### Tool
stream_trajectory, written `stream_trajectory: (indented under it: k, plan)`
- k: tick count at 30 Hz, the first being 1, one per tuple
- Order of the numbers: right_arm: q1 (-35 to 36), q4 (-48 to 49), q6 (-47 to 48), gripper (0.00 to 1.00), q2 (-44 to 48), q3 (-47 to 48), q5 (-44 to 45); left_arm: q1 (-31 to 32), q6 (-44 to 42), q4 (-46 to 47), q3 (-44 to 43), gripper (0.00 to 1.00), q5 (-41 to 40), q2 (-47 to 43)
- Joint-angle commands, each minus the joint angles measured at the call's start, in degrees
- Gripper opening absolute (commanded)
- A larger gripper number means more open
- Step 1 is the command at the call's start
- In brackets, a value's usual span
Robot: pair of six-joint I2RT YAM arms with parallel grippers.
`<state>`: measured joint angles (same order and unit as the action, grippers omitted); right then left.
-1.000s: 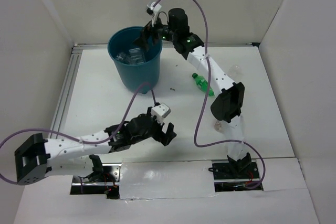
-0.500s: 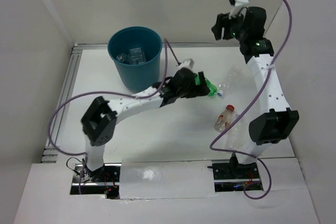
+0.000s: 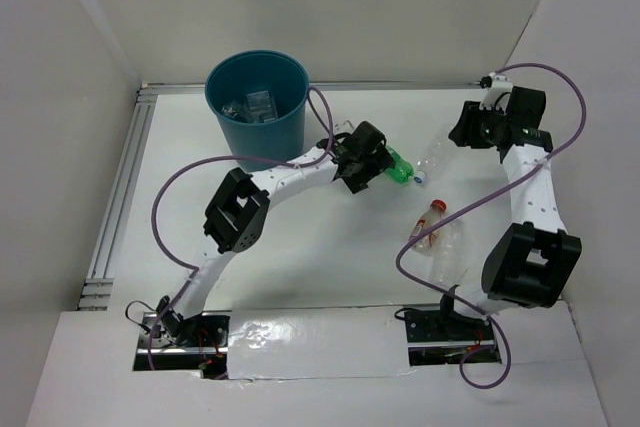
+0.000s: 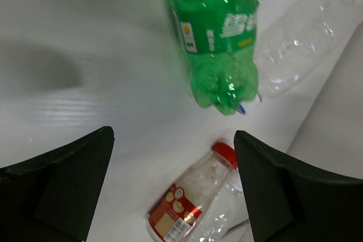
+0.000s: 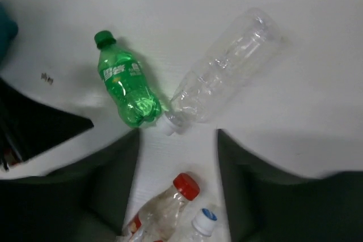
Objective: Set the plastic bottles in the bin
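Observation:
The green bottle (image 3: 400, 168) (image 4: 218, 43) (image 5: 126, 86) lies on the table right of the teal bin (image 3: 282, 137). My left gripper (image 3: 374, 166) (image 4: 173, 188) hovers open just over its near end, with nothing between the fingers. A clear bottle (image 3: 440, 152) (image 4: 300, 43) (image 5: 227, 66) lies neck to the green one. A red-capped bottle (image 3: 426, 224) (image 4: 190, 202) (image 5: 164, 211) and a blue-capped clear bottle (image 3: 447, 249) (image 5: 203, 223) lie nearer the front. My right gripper (image 3: 468, 133) (image 5: 178, 191) hangs high at the back right, its jaws apart and empty. Clear bottles (image 3: 250, 105) lie inside the bin.
White walls close in the table (image 3: 320, 257) at the back and on both sides. A metal rail (image 3: 120, 187) runs along the left edge. Purple cables (image 3: 190, 172) loop from both arms over the table.
My left arm swung from the near front out to the green bottle. My right arm left the bin and moved to the back right, its jaws narrowing.

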<state>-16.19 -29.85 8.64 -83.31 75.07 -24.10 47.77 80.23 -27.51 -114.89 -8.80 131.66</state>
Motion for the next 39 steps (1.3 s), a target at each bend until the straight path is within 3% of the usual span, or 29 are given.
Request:
stream_trajectory:
  k: [1, 3, 5, 8, 9, 13, 15, 16, 19, 21, 24, 28, 31, 34, 35, 36, 39]
  plan:
    - [-0.9, 3.0, 2.2, 0.46, 2.5, -1.7, -8.7, -0.7, 4.2, 1.6, -2.1, 1.0, 0.0, 0.6]
    - [-0.9, 2.2, 5.7, 0.41, 0.6, -2.2, -15.3, -1.2, 4.2, 2.1, -2.6, 1.0, 0.0, 1.2]
    - [-0.9, 0.3, 8.0, 0.43, -1.9, -0.8, -19.0, -1.2, 3.5, 3.4, -2.6, 1.0, -0.6, 1.2]
    - [1.8, -7.0, 14.2, 0.61, -9.4, 5.0, -22.8, -1.2, 0.9, 5.0, 2.5, 1.0, -0.6, -2.7]
    - [2.7, -10.4, 15.7, 0.72, -12.9, 6.5, -22.8, -1.2, -1.1, 6.0, 4.6, 1.0, -0.6, -4.3]
    - [7.4, -14.2, 22.9, 0.85, -18.2, 11.3, -18.1, -0.5, -18.3, 9.7, 17.0, 0.95, 0.7, -14.6]
    - [10.4, -12.4, 22.9, 0.88, -19.0, 11.3, -13.9, 0.7, -23.6, 13.4, 27.8, 0.88, 2.5, -22.5]
    - [11.3, -11.5, 23.4, 0.9, -19.5, 11.3, -12.7, 0.7, -28.5, 14.6, 31.6, 0.78, 2.5, -25.1]
    - [14.2, -8.5, 22.8, 0.91, -20.8, 11.3, -9.0, 1.9, -32.0, 17.0, 45.2, 0.64, 4.0, -35.1]
    - [15.9, -6.6, 22.8, 0.91, -21.9, 11.9, -7.0, 3.4, -36.5, 18.8, 53.3, 0.64, 4.7, -39.1]
    - [18.9, -5.5, 22.8, 0.91, -24.9, 12.5, -1.2, 6.4, -42.4, 21.0, 61.1, 0.75, 5.3, -45.4]
    - [21.0, -3.6, 25.4, 0.92, -30.3, 13.1, 5.0, 15.4, -47.2, 20.0, 65.4, 0.81, 0.7, -51.7]
    - [21.5, -4.3, 26.1, 0.92, -33.3, 15.5, 5.6, 18.2, -47.7, 17.1, 66.0, 0.82, -2.8, -54.4]
    - [22.6, -5.4, 26.7, 0.78, -35.6, 16.5, 5.0, 18.9, -46.9, 16.5, 68.8, 0.83, -5.0, -59.3]
    - [22.6, -6.1, 27.2, 0.67, -35.6, 17.0, 5.0, 18.9, -46.2, 16.5, 69.4, 0.83, -5.6, -60.7]
    - [23.2, -6.6, 27.7, 0.45, -35.0, 17.6, 4.3, 18.9, -46.2, 16.0, 70.0, 0.83, -5.6, -62.0]
    - [23.2, -10.0, 28.3, 0.22, -31.3, 20.7, 0.2, 18.9, -45.7, 16.0, 71.8, 0.83, -6.4, -66.4]
